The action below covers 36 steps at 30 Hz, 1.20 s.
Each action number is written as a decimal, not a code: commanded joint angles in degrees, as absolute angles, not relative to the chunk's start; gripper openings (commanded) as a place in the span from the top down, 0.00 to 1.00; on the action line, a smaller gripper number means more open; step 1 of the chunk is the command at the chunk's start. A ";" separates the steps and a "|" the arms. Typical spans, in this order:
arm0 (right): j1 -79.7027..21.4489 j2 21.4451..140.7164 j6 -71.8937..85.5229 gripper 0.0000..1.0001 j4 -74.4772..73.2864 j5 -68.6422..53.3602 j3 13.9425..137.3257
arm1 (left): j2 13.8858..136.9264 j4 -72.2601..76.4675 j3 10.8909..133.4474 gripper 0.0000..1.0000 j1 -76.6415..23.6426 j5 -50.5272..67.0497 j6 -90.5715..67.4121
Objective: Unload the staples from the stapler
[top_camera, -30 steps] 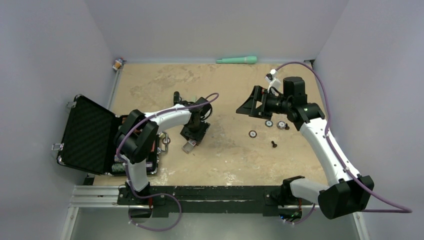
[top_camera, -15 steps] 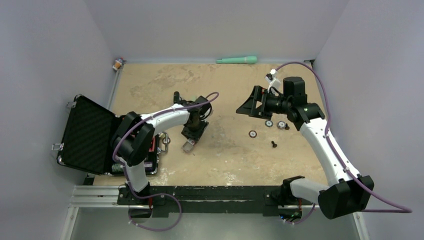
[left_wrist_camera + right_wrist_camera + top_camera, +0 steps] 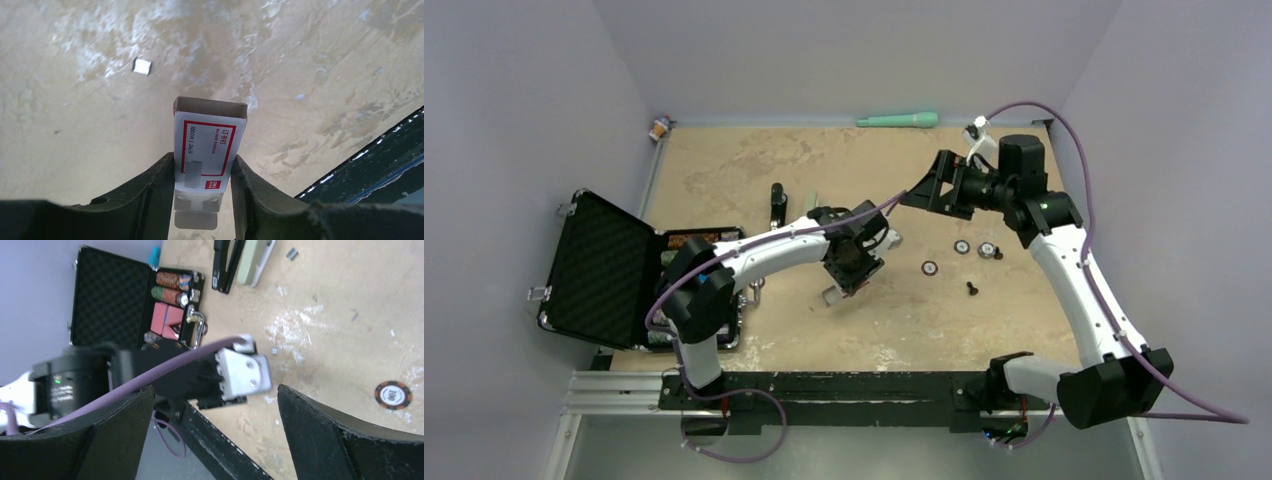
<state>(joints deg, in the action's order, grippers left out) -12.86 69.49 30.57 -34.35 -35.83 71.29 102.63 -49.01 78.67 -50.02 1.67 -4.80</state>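
Observation:
The slim black stapler (image 3: 776, 203) lies on the table at the back left, next to a pale green oblong case (image 3: 809, 202). Both also show in the right wrist view, the stapler (image 3: 224, 266) and the case (image 3: 255, 260). A tiny grey staple piece (image 3: 291, 253) lies beside the case and another (image 3: 274, 350) lies mid-table. My left gripper (image 3: 844, 288) is shut on a small staple box with a red-and-white label (image 3: 210, 142), held above the table. My right gripper (image 3: 921, 196) is open and empty, raised to the right of the left wrist.
An open black case (image 3: 604, 270) with poker chips stands at the left edge. Loose chips (image 3: 962, 246) and a small black piece (image 3: 971, 288) lie at the right. A green pen (image 3: 897, 120) lies by the back wall. A small pale square (image 3: 142, 66) lies on the table.
My left gripper has moved to the right with the staple box, away from the stapler. My right gripper has shifted a little back and up.

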 commanded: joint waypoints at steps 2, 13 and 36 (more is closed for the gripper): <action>-11.65 68.82 31.14 0.02 -33.22 -34.33 77.33 | 108.13 -50.50 84.40 0.57 -52.93 5.15 1.23; -9.94 69.28 31.37 0.02 -33.91 -33.81 78.29 | 117.67 -53.26 91.36 0.54 -56.23 2.37 6.44; -5.64 77.73 27.37 0.04 -38.31 -26.87 85.44 | 92.31 -56.38 85.73 0.15 -50.73 -2.04 -2.32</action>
<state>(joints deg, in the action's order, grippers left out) -5.23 77.71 26.41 -39.90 -30.48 86.19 101.16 -55.11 89.45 -54.54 -1.06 2.96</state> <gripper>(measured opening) 0.975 0.857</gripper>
